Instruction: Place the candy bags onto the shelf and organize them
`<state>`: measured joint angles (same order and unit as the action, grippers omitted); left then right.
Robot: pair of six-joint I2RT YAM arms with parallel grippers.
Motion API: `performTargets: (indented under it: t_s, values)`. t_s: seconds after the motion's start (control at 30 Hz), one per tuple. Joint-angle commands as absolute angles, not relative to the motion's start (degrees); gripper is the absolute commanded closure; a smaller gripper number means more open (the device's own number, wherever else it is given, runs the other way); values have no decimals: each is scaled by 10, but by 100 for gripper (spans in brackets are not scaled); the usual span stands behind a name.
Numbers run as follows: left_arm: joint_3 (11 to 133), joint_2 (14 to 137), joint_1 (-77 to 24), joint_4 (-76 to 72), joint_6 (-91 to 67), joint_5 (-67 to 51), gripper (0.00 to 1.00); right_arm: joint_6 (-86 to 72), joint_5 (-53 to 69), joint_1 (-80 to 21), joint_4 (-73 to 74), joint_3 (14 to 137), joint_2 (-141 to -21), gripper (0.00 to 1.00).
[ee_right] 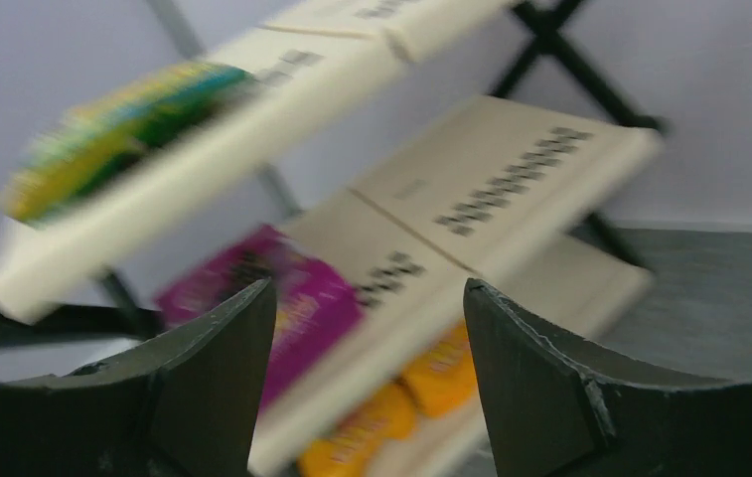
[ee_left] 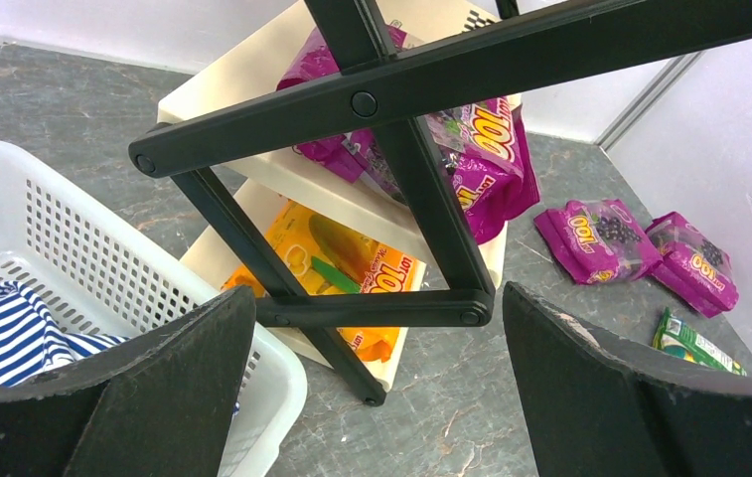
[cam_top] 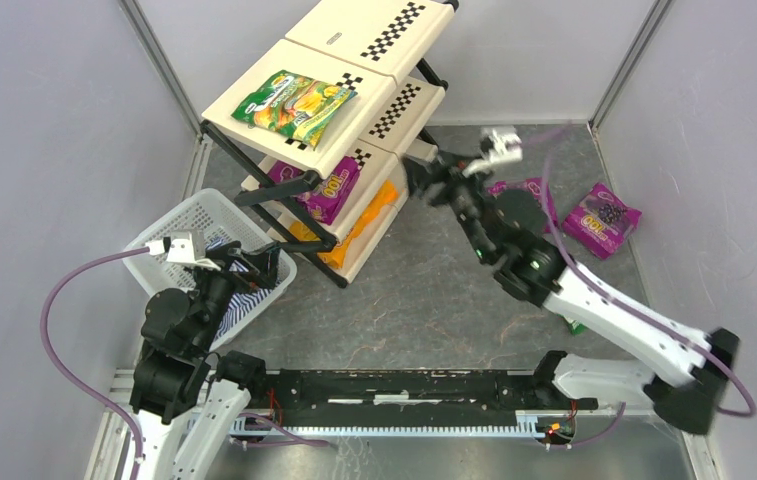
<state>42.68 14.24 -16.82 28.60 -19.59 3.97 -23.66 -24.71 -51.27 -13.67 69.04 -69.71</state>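
The shelf [cam_top: 349, 60] stands at the back left. A green candy bag [cam_top: 294, 105] lies on its top tier, a purple one [cam_top: 329, 190] on the middle tier and orange ones [cam_top: 359, 235] on the bottom tier. My right gripper [cam_top: 419, 178] hovers open and empty just right of the shelf, facing the tiers [ee_right: 511, 169]; its view is blurred. Two purple bags [cam_top: 602, 218] [cam_top: 526, 188] lie on the floor at the right, and a green bag [ee_left: 694, 343] lies near them. My left gripper [ee_left: 376, 298] is open and empty above the basket's edge.
A white mesh basket [cam_top: 189, 215] holding a blue-white striped cloth [ee_left: 4, 333] sits left of the shelf, under my left arm. The shelf's black frame [ee_left: 421, 199] crosses close in front of the left wrist camera. Grey walls enclose the floor.
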Motion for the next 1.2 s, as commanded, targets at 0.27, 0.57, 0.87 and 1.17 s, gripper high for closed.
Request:
performTargets:
  t_s: [0.27,0.57,0.87,1.17]
  values:
    - [423,140,-165,264,-163,22,0,-169,-536,-375,18,254,-453,24]
    - [424,139,-165,266,-163,26,0,-288,-322,-88,60,218,-492,32]
    - [424,142,-165,265,-161,20,0,-258,-198,130,-2,150,-483,24]
    - [422,140,-165,262,-162,16,0,-248,-166,152,-34,115,-466,2]
